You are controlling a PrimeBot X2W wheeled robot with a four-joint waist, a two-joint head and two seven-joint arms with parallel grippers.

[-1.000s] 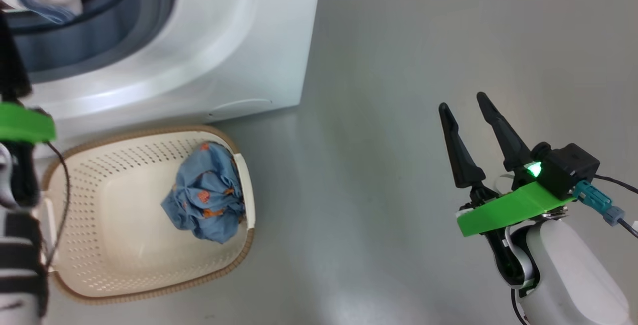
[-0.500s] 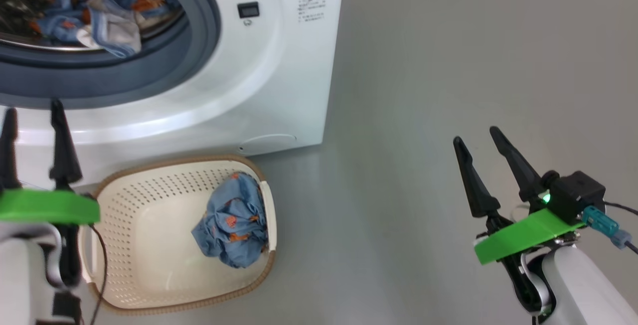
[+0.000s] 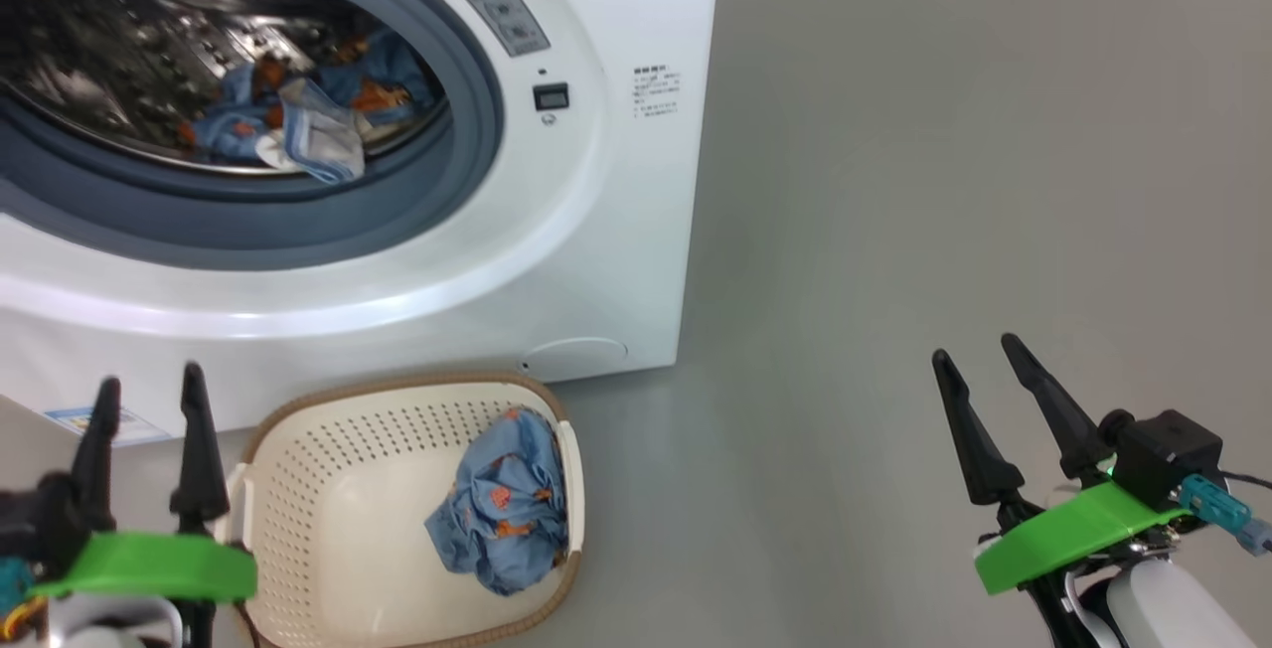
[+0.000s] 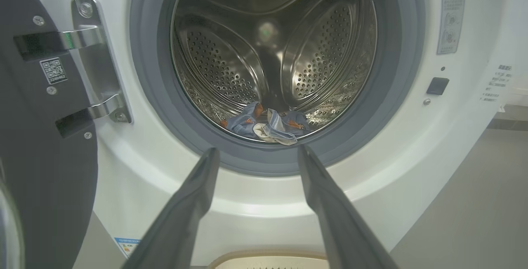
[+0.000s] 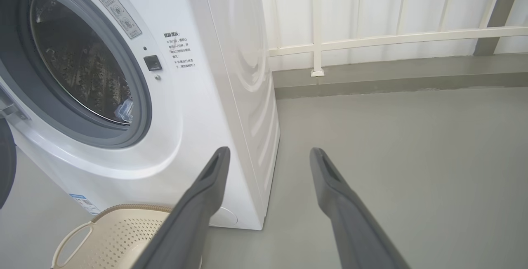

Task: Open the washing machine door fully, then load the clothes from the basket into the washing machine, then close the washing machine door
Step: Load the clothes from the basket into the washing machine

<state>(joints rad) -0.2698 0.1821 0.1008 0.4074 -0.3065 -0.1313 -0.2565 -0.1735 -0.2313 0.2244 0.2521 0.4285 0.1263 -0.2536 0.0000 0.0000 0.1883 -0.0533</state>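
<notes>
Grey, smooth floor (image 3: 894, 181) runs up to a big white front-loading washing machine (image 3: 616, 231) with a steel drum and grey rubber gasket. Its large round glossy black door (image 4: 49, 157) hangs swung wide on the hinge side. Touching the machine's foot stands a small rectangular cream plastic basket (image 3: 397, 385) with perforated sides and a brown woven-look rim.

The left gripper (image 3: 149, 378) hovers beside the basket and the right gripper (image 3: 974, 347) is well apart over bare floor. Both have their fingers spread wide and hold nothing.

Some light blue clothes with orange motifs (image 3: 298, 121) lie at the drum's front lip, and one bunched garment (image 3: 507, 519) sits against the basket's right wall.

That garment looks light, soft and limp. A pinch on its raised, crumpled middle should lift it, though trailing folds may snag the rim.

The left wrist view adds the steel hinge and the deep drum interior. The head view gives the basket's contents, and the right wrist view the machine's side panel and a white railing (image 5: 392, 38) behind.
</notes>
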